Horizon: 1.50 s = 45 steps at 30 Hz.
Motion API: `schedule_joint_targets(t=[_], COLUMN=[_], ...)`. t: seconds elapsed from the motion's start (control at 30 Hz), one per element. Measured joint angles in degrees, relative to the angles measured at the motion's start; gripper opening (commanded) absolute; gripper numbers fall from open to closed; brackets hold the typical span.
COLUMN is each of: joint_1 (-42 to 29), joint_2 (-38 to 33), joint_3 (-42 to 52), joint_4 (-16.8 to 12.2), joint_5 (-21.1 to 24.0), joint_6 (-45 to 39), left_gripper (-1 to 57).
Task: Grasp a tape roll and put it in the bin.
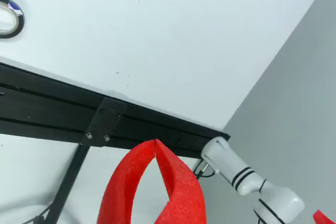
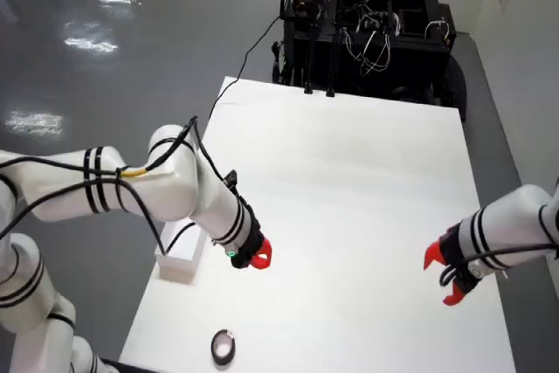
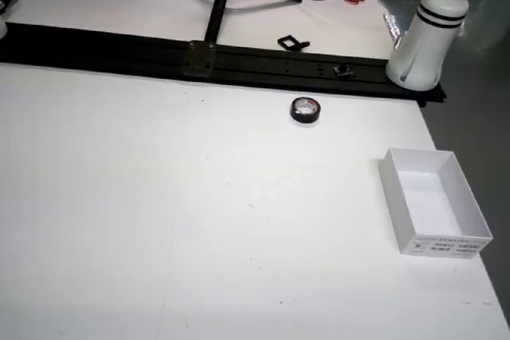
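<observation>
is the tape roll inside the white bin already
No, the tape roll lies flat on the table, apart from the white bin, which holds nothing.

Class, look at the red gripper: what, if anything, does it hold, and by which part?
Nothing. The gripper is shut and empty; the tape roll lies alone on the table.

arm (image 2: 166,185): glossy white rounded links, black joint bands | cabling: black cable along the links, yellow section near elbow | end effector (image 2: 258,256): red curved foam-like fingers (image 1: 152,187), black wrist, small green light
</observation>
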Motion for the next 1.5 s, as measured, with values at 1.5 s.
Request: schedule_joint_targets(t=[1.5], joint_1=[9.7], joint_2=[21.7], joint_3=[4.1], joint_4=[8.5], joint_5=[-0.6], joint_6=[-34.9], left_gripper=[20.0])
